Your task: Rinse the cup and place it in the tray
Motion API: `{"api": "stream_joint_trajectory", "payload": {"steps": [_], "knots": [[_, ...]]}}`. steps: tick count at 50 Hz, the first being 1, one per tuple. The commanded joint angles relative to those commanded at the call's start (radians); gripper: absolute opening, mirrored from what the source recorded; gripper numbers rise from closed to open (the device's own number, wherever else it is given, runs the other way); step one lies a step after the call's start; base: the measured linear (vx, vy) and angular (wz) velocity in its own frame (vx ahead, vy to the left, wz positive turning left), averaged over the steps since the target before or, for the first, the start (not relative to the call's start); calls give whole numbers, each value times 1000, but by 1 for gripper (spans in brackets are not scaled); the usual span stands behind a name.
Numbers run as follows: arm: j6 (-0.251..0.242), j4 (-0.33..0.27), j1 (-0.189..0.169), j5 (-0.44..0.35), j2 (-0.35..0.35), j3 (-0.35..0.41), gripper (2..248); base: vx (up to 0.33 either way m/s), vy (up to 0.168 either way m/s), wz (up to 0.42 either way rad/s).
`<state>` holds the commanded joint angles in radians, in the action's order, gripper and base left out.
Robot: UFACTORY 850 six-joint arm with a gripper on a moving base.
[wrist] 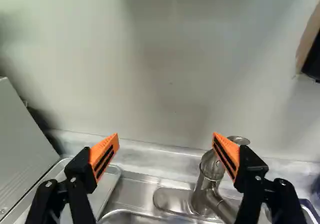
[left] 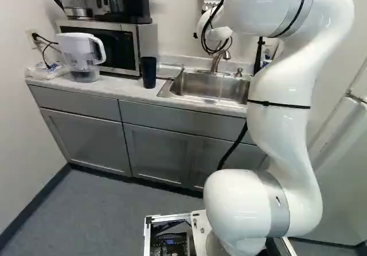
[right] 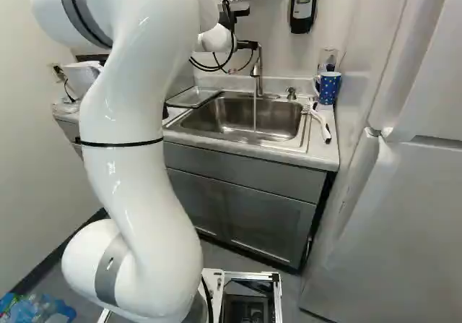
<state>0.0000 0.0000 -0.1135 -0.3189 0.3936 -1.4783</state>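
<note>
While water (right: pixel 255 113) runs into sink (right: pixel 234 119), tool (right: pixel 249 45) is open near faucet (right: pixel 258 70); dark cup (left: pixel 148 73) on counter (left: pixel 114 88), sink's 9 o'clock.

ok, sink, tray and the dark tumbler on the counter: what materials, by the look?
Sink: stainless steel, satin, from its soft grey reflections. Tray: probably metal, dull silvery sheen. Tumbler: opaque, dark; plastic or coated metal, can't tell.

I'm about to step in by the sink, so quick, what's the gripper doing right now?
Gripper: open, holding nothing, its orange pads wide apart by the faucet.
</note>
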Motion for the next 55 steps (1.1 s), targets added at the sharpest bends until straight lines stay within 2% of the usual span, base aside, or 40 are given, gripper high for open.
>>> {"api": "stream_joint_trajectory", "payload": {"steps": [28,55], "knots": [[0,0,59,5,-105,122,247,0,0,0],[0,0,111,111,-216,246,247,0,0,0]]}}
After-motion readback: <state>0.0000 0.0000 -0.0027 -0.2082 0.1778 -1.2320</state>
